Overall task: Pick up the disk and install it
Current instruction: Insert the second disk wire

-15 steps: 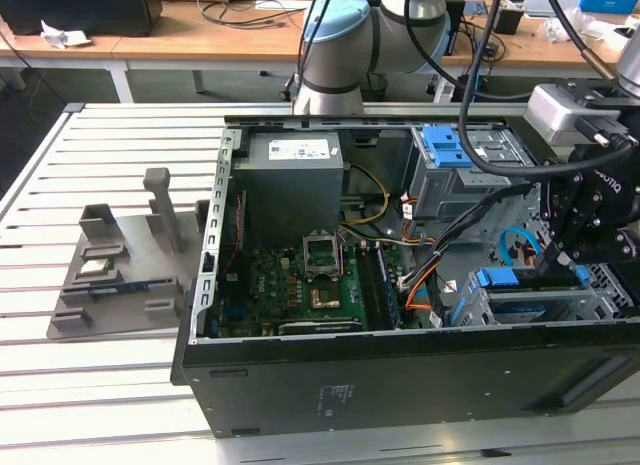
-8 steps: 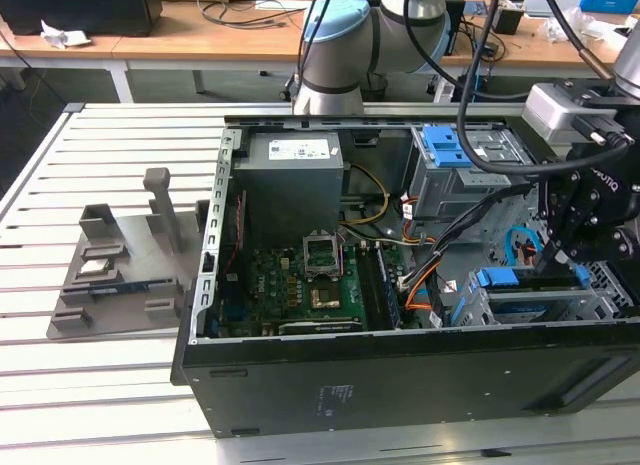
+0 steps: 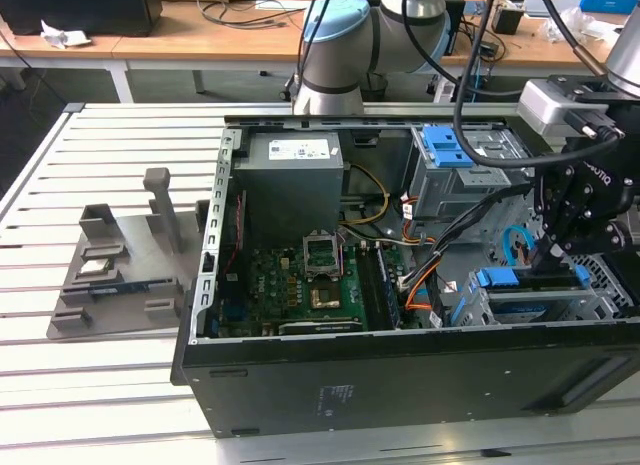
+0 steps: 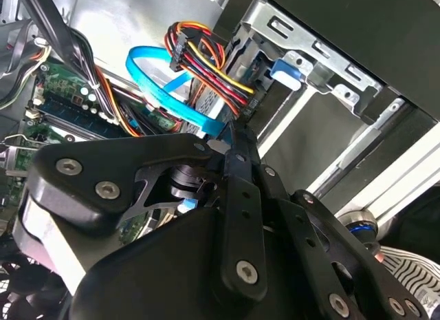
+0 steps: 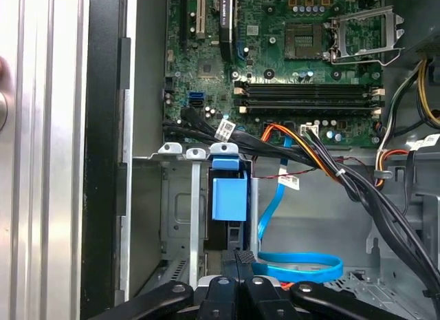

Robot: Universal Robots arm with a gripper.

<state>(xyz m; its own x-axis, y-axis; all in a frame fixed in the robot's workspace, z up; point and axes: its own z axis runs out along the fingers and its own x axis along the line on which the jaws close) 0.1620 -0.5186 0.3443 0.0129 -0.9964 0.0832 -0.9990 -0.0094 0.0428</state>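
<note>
The disk [image 3: 530, 285], with blue side rails, sits edge-up in the drive cage [image 3: 560, 303] at the exterior view's lower right, long axis horizontal, directly below the gripper [image 3: 549, 257], whose fingers are closed just over its top edge.

disk [image 3: 530, 282] in drive cage [image 3: 600, 303] (case corner), gripper [image 3: 552, 253] above

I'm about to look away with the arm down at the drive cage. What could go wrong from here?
1. The blue data cable loops right beside the gripper; it could snag or get pinched.
2. The disk sits in a tight slot of the drive cage; a slight tilt may jam its blue rails.
3. The black cable bundle crosses just past the cage and might get caught.
</note>
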